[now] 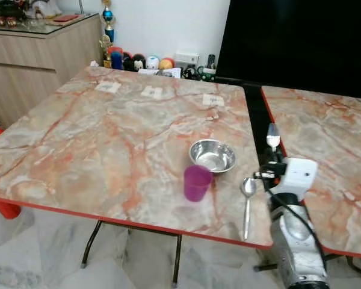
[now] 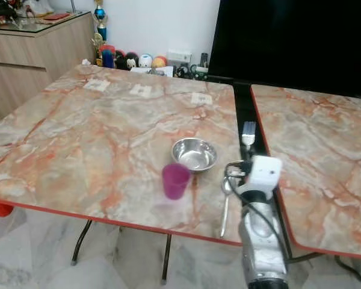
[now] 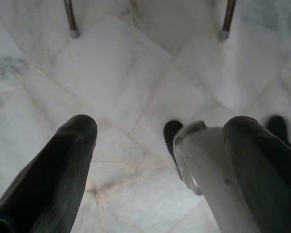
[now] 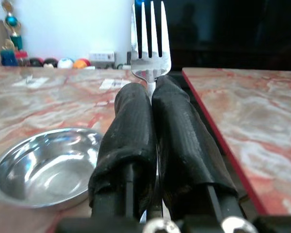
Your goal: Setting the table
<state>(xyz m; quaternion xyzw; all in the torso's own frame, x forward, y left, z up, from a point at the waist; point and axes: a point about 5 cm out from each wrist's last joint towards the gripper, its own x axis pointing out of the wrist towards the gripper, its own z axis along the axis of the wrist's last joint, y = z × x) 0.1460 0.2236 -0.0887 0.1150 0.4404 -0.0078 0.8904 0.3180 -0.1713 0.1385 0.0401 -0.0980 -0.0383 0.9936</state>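
The slim four-tined stainless steel fork [image 4: 150,39] is pinched by its handle between the two black fingers of the right gripper [image 4: 153,104], closed tight on it with the tines sticking out past the tips; it hangs above the right-hand edge of the pink-veined marble-patterned tabletop [image 1: 108,138], just beyond the long-handled steel spoon [image 1: 247,201] that lies flat near the front edge; I judge the fork light, rigid and slick, apt to swivel or slip in a pinch, so a hold on the flat of the handle near its balance point, well behind the tines, looks soundest, and it should be set down low so it neither clatters nor skids; left of the spoon sit a small shiny round steel bowl [image 1: 212,155] and, just in front of it, a translucent purple plastic cup [image 1: 197,182]; the left gripper [image 3: 160,160] points at the pale marble floor [image 3: 136,73], its fingers [image 3: 63,160] spread wide and holding nothing.
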